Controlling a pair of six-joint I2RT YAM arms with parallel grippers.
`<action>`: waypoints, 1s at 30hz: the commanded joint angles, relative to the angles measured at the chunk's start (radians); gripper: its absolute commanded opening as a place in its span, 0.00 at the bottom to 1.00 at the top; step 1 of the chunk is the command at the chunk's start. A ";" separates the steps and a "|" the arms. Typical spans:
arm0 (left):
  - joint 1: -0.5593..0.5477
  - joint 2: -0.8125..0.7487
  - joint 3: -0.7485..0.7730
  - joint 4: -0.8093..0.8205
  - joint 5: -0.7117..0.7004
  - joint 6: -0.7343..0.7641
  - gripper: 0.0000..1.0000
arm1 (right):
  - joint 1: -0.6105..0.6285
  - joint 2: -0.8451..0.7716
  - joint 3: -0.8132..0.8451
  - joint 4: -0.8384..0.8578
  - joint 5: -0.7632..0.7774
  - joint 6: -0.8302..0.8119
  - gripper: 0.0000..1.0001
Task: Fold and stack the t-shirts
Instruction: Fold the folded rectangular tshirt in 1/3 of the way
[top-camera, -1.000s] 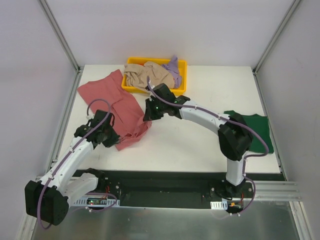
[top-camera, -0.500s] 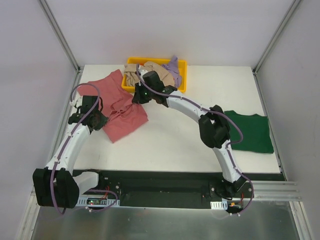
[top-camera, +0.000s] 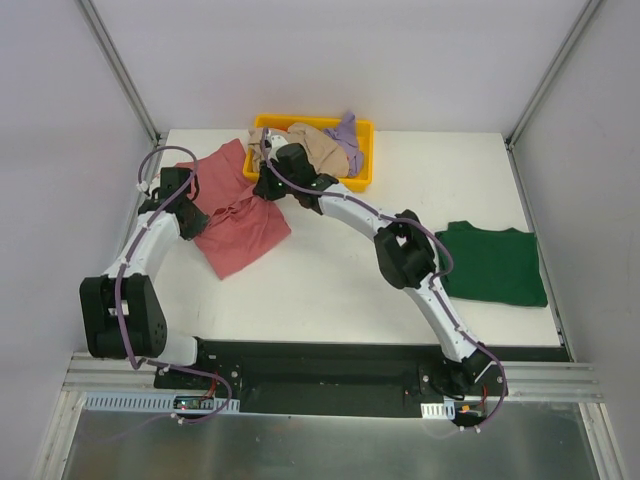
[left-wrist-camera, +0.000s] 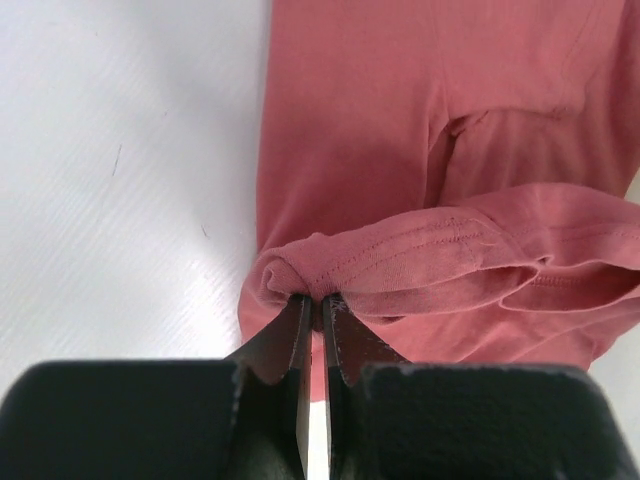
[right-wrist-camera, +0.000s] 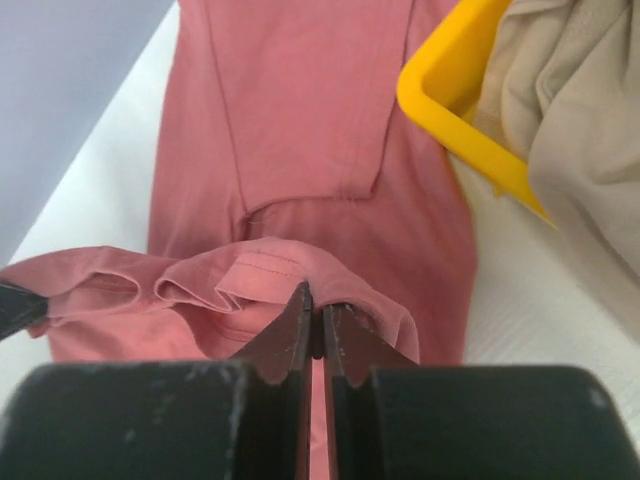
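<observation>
The rose-red t-shirt (top-camera: 235, 215) lies at the far left of the table, its near part doubled over. My left gripper (top-camera: 190, 222) is shut on its hem at the left side (left-wrist-camera: 318, 296). My right gripper (top-camera: 265, 190) is shut on the hem at the right side (right-wrist-camera: 318, 295), next to the tray. The hem between them hangs slack over the rest of the shirt (right-wrist-camera: 290, 110). The dark green t-shirt (top-camera: 493, 262) lies folded at the right. The beige t-shirt (top-camera: 300, 145) and the lavender t-shirt (top-camera: 347, 135) are bunched in the yellow tray (top-camera: 362, 168).
The yellow tray's corner (right-wrist-camera: 440, 105) is just beyond my right gripper. The left table edge and the grey side wall (top-camera: 60, 170) run just beyond my left arm. Bare white tabletop (top-camera: 330, 280) lies between the red and green shirts.
Both grippers have carried the red shirt's near hem away from the arms' bases towards the far left, folding the shirt over itself. The arms have stretched out further.
</observation>
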 joint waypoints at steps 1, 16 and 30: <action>0.025 0.059 0.080 0.018 -0.009 0.055 0.00 | -0.006 0.014 0.046 0.102 0.060 -0.048 0.02; 0.066 0.168 0.192 0.010 0.023 0.128 0.64 | -0.008 0.055 0.120 0.091 0.094 -0.117 0.43; 0.063 -0.002 0.009 0.146 0.472 0.046 0.99 | 0.025 -0.303 -0.379 0.048 -0.202 -0.034 1.00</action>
